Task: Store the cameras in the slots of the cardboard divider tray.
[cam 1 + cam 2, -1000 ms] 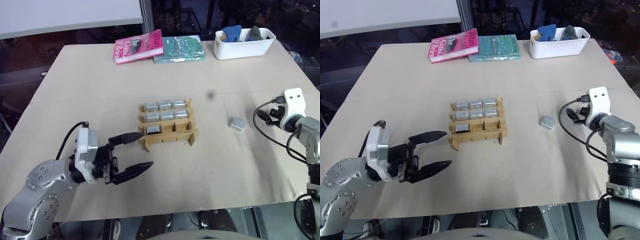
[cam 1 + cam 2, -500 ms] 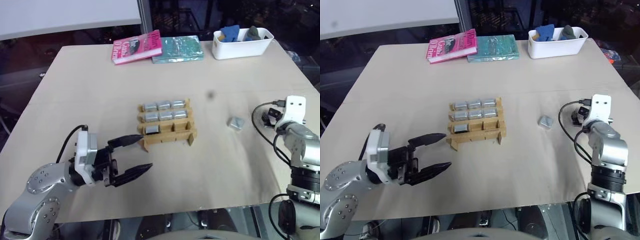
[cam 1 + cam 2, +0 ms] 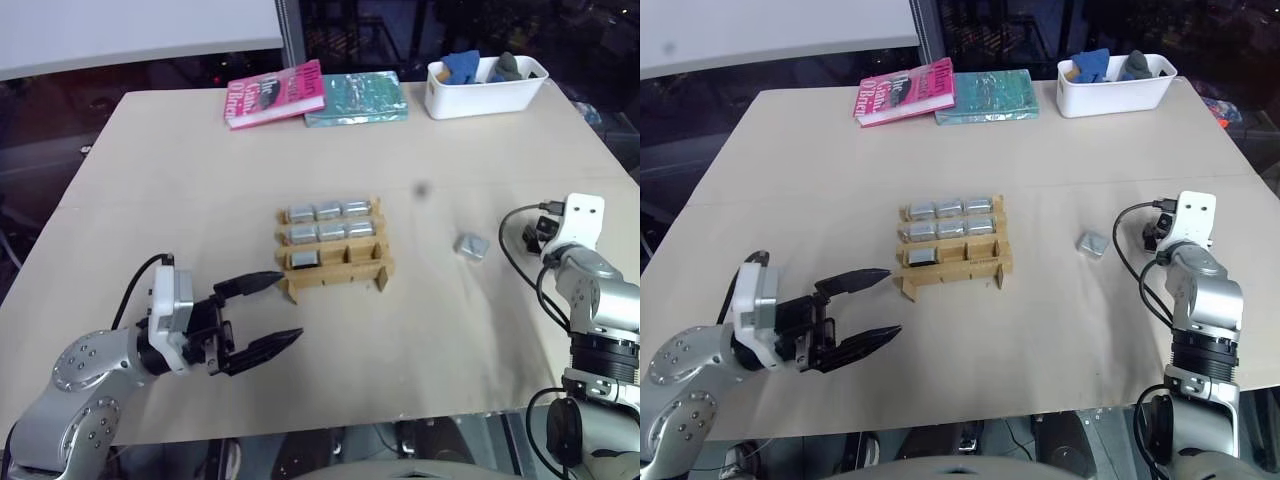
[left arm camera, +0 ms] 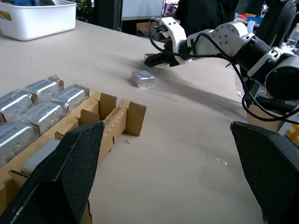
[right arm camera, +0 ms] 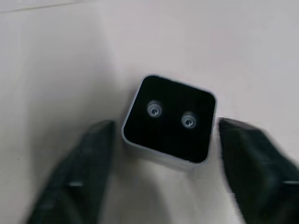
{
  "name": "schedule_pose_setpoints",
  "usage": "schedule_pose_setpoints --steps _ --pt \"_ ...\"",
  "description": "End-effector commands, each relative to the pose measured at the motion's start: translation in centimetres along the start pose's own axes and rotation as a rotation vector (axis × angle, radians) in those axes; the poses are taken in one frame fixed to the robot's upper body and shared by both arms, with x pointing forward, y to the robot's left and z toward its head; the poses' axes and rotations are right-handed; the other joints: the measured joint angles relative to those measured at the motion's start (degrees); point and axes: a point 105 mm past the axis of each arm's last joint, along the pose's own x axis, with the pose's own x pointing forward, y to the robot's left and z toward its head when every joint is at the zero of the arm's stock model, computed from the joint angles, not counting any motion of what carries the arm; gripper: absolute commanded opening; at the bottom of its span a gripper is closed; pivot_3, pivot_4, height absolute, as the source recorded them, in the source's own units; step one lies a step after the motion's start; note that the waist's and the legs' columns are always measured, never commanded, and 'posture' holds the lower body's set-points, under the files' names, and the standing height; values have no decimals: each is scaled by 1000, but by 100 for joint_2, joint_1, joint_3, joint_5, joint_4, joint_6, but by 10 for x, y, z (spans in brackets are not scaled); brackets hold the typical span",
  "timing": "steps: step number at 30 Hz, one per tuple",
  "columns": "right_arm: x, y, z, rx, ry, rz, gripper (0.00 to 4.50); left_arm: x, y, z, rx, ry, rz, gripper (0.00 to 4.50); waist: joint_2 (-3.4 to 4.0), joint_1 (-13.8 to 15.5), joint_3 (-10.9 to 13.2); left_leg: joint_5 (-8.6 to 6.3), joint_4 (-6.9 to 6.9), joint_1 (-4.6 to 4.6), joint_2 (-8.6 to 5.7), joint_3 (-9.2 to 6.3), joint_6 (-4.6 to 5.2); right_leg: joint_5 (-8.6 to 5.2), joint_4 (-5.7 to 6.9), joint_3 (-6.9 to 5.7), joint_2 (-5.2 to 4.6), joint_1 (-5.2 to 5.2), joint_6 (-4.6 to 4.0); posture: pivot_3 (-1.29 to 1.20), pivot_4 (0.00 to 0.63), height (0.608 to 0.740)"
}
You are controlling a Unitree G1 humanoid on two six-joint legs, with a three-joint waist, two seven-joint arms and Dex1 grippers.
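Observation:
The cardboard divider tray [image 3: 335,268] stands mid-table. Three silver cameras [image 3: 329,211] fill its back row and three its middle row. One more sits in the left front slot [image 3: 305,260]. A loose camera [image 3: 472,246] lies on the table to the tray's right. A second one lies farther right, its black face with two small lenses [image 5: 167,122] turned toward my right gripper [image 4: 152,58], which hovers just over it. The right fingers [image 5: 88,158] stand apart on either side of this second camera without touching it. My left gripper [image 3: 290,306] is open and empty, near the tray's front left corner.
A pink book [image 3: 277,93] and a teal book [image 3: 357,97] lie at the table's far edge. A white bin [image 3: 487,85] with blue and grey lumps stands at the far right. The table's right edge runs close beside my right arm.
My right wrist has turned and sunk a little toward the loose camera farther right, and its fingers have drawn closer together. The left arm has not moved.

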Motion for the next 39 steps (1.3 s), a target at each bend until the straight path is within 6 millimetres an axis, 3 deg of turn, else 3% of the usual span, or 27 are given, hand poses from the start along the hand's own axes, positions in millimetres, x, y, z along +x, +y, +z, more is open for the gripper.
schedule_pose_setpoints --steps 1,4,6,7,10,13,15,17,24,36,39 --pt "-1 -5 12 -3 -45 -15 1922 -2 1 4 20 -20 12 4500 0 3 0 0 0 0 0 0 0 0 0 0 0 0 0 0 150 740" --pt "-3 -4 13 -47 -62 8 1922 -1 6 6 11 -35 56 4500 0 2 0 0 3 0 0 0 0 0 2 0 0 0 0 0 150 740" --pt "-15 11 25 -157 -153 146 1922 4 15 6 -7 -29 120 4500 0 8 0 0 3 0 0 0 1 0 2 0 0 0 0 0 150 740" --pt "-34 32 35 -273 -242 325 1922 9 19 11 -50 -56 140 4500 0 24 0 0 3 0 0 0 1 0 3 0 0 0 0 0 150 740" --pt "-98 82 43 -533 -391 759 1922 23 28 19 -160 -57 153 4500 14 42 9 -7 4 -4 -2 -4 13 -2 0 -3 -2 0 4 0 150 740" --pt "-136 109 50 -651 -486 965 1922 37 37 27 -243 -28 147 4500 8 -26 12 -14 11 4 7 -9 26 -2 5 -3 8 7 6 0 150 740" --pt "-162 130 54 -738 -560 1097 1922 57 41 39 -314 -55 102 4500 0 -23 14 -15 19 22 13 -10 27 -1 9 -2 18 21 7 0 150 740" --pt "-177 144 56 -786 -610 1173 1922 72 41 51 -361 -75 54 4500 -12 4 19 -15 39 26 12 -25 27 -1 15 -13 20 35 7 0 150 740" --pt "-189 166 60 -890 -714 1214 1922 113 39 67 -477 -70 -27 4500 -29 50 28 -1 72 17 0 -45 1 0 10 -22 9 52 8 0 150 740" --pt "-197 175 66 -903 -789 1172 1922 124 39 69 -585 -54 -38 4500 -31 62 29 1 74 12 -1 -48 -4 0 12 -25 6 48 8 0 150 740" --pt "-199 176 68 -896 -803 1169 1922 125 40 69 -620 -46 -45 3679 -31 71 29 1 74 12 -1 -48 -4 0 12 -26 6 48 8 0 150 740"
